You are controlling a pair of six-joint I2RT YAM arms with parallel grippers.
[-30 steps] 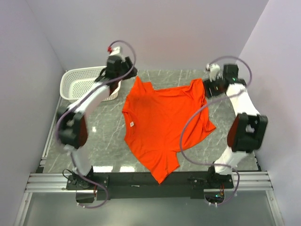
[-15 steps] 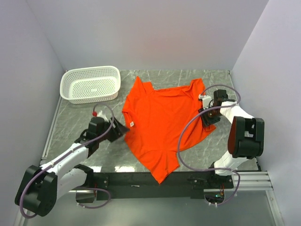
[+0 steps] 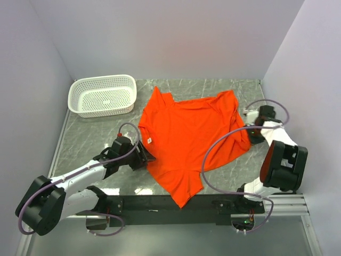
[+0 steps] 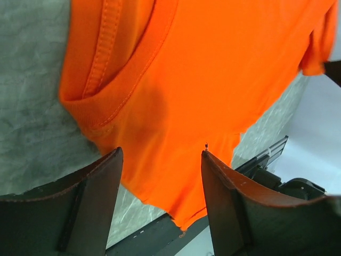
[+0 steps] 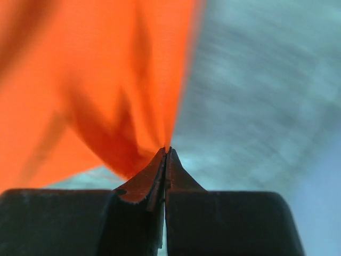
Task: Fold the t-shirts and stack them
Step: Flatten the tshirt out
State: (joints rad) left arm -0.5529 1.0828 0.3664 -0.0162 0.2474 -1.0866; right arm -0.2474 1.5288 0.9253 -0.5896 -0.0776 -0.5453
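Orange t-shirt lies spread, mostly flat, mid-desk, with one sleeve hanging over the near edge. Left fingers stand wide apart astride its border just below the collar, gripping nothing, while right fingers are pressed together on a pinch of its right border, probably to draw the cloth taut and square before a first fold. Top view gives only the layout; the wrist views alone show the open gap and the closed pinch with creases running into it.
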